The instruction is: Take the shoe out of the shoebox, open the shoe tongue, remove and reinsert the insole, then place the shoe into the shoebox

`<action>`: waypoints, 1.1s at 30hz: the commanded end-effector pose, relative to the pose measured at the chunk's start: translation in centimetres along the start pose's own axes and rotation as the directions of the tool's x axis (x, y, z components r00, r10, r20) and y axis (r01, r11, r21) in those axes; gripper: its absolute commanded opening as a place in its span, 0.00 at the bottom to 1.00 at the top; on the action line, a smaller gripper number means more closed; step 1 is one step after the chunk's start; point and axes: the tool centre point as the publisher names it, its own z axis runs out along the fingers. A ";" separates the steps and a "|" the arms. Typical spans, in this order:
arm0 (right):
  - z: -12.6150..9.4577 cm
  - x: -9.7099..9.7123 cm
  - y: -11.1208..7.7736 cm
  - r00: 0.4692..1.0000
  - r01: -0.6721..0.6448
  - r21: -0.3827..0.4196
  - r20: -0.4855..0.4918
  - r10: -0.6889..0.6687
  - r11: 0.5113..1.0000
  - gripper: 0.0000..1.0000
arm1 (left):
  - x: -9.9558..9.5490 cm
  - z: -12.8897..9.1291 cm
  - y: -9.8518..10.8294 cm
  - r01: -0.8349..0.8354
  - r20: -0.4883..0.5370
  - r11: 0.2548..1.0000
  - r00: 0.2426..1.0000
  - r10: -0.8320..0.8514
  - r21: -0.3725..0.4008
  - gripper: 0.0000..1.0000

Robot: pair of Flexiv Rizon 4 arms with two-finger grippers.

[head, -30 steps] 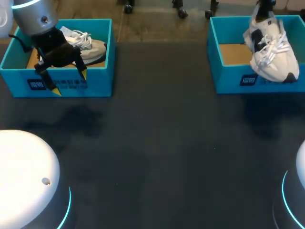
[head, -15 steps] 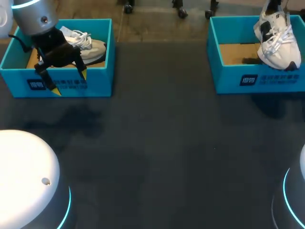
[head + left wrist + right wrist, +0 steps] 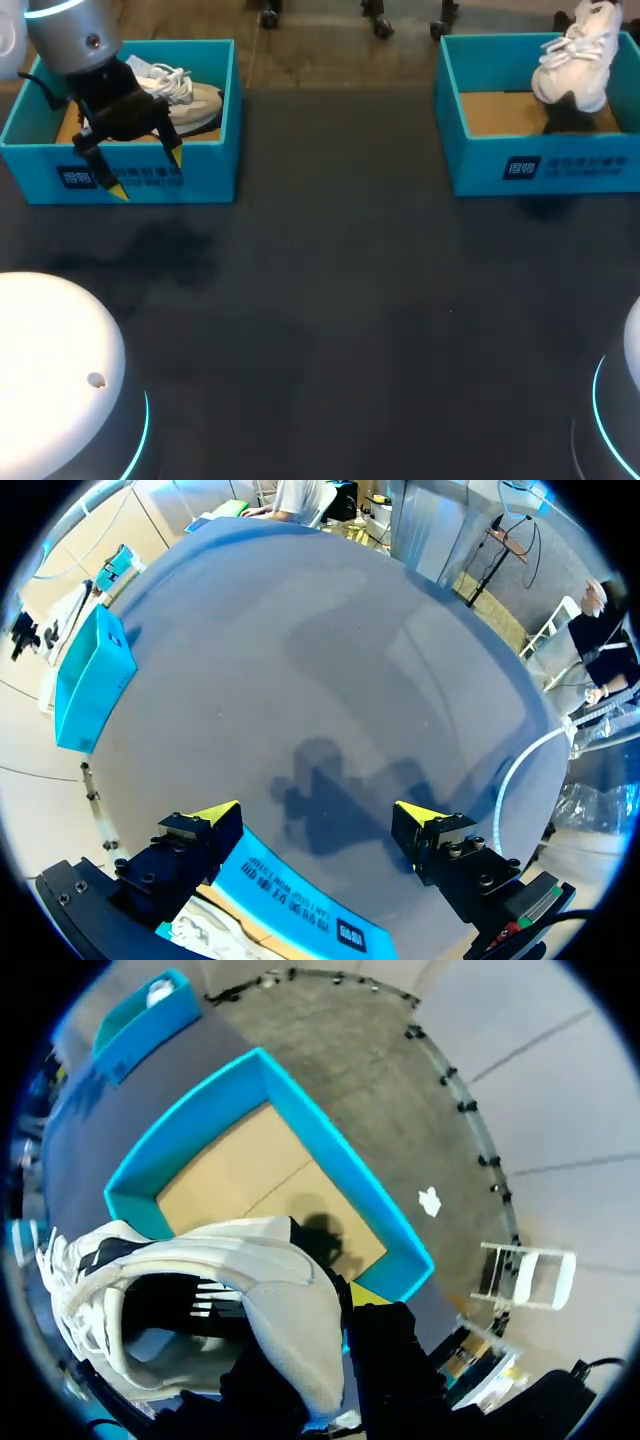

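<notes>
Between the right jaws, gripped at its padded heel collar, the white shoe [image 3: 250, 1260] hangs in the air with its toe pointing away from them. Below the jaws lies the cardboard floor of the blue shoebox [image 3: 345, 1158]. So the jaws are closed on the shoe, one finger inside its opening and one outside. It looks light, with a soft upper and loose laces that could catch on the box wall. The heel seems the stiffest part and a sound place to hold, though the toe may swing from there. The tongue and insole are probably thin and floppy, best pinched near an edge. The left jaws stand wide with nothing in them, over the desk [image 3: 330, 300]. Just under and behind them is the front wall of a second box [image 3: 205, 170], which holds another shoe [image 3: 190, 98].
</notes>
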 end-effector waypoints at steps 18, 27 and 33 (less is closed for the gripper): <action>0.6 1.6 -4.5 0.719 -0.685 0.019 0.172 0.673 0.728 0.00 | 0.0 0.0 0.0 -0.001 -0.002 1.000 1.000 0.001 -0.002 1.00; 0.6 1.7 -4.8 0.657 -0.745 0.029 0.201 0.726 0.666 0.00 | 0.0 0.0 0.0 -0.001 -0.002 1.000 1.000 0.001 -0.002 1.00; 0.9 1.9 -4.9 0.638 -0.761 0.019 0.204 0.742 0.649 0.00 | 0.0 0.0 0.0 -0.001 -0.002 1.000 1.000 0.001 -0.002 1.00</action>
